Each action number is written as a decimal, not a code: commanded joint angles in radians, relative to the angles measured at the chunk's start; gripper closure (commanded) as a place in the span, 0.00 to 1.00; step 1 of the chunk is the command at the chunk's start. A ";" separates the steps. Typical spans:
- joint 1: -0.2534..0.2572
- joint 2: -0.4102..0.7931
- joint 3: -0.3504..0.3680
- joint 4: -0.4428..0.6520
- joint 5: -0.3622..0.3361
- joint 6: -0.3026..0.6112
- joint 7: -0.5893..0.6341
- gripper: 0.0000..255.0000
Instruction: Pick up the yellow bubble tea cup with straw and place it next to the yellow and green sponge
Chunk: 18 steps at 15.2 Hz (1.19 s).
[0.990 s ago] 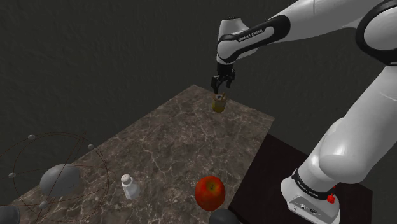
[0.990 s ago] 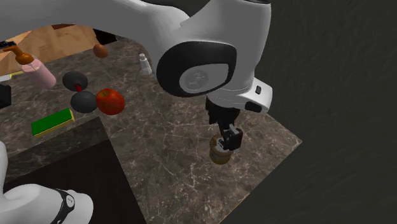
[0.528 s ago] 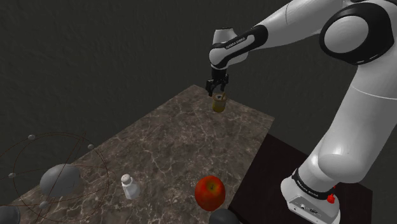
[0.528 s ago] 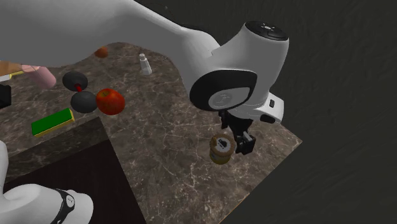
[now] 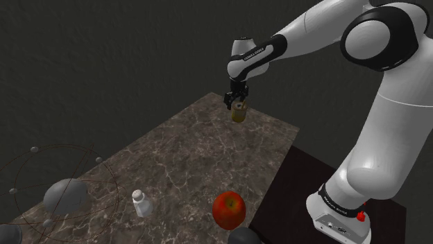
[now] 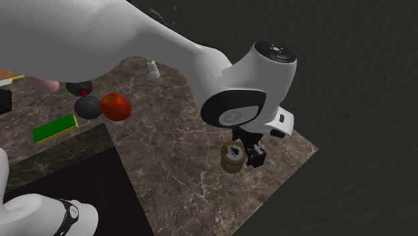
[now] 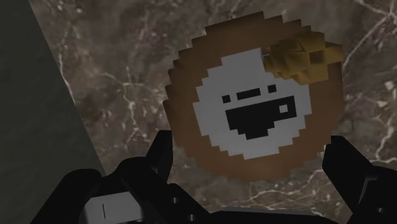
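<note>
- The bubble tea cup (image 7: 254, 108) is a round, ochre-brown tumbler. Its white lid carries a black print of two small eyes and a wide open mouth.
- A stubby yellow straw (image 7: 299, 54) pokes out of the lid near its rim.
- The cup (image 5: 238, 115) (image 6: 232, 158) stands upright on the table (image 5: 187, 159), close to the corner at the end farthest from the sponge.
- The gripper (image 7: 251, 153) (image 5: 236, 102) hangs just beside the cup, toward the table's end, and its black fingers (image 7: 159, 153) stand apart. Whether they touch the cup cannot be told.
- The sponge (image 6: 55, 129), green on top with a yellow side, lies flat at the table edge beside the stand, well apart from the cup.
- A red apple (image 6: 116, 106) (image 5: 229, 209) sits near the sponge, and a small white shaker (image 5: 141, 203) stands further along the table.
- The tabletop is dark brown marble with pale veins.
- The stand (image 6: 60, 174) has a dark maroon top and meets one long edge of the table.
- Around the table is a dark grey, rough-textured wall (image 5: 104, 55).
</note>
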<state>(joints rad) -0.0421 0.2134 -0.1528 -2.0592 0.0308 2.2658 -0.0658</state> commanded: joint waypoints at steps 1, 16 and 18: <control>0.000 0.000 0.000 -0.001 0.000 0.001 0.000 0.00; 0.001 -0.015 -0.001 0.008 -0.003 -0.023 0.002 1.00; 0.002 -0.029 -0.002 0.018 -0.006 -0.047 0.004 1.00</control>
<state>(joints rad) -0.0405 0.1898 -0.1538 -2.0505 0.0258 2.2339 -0.0621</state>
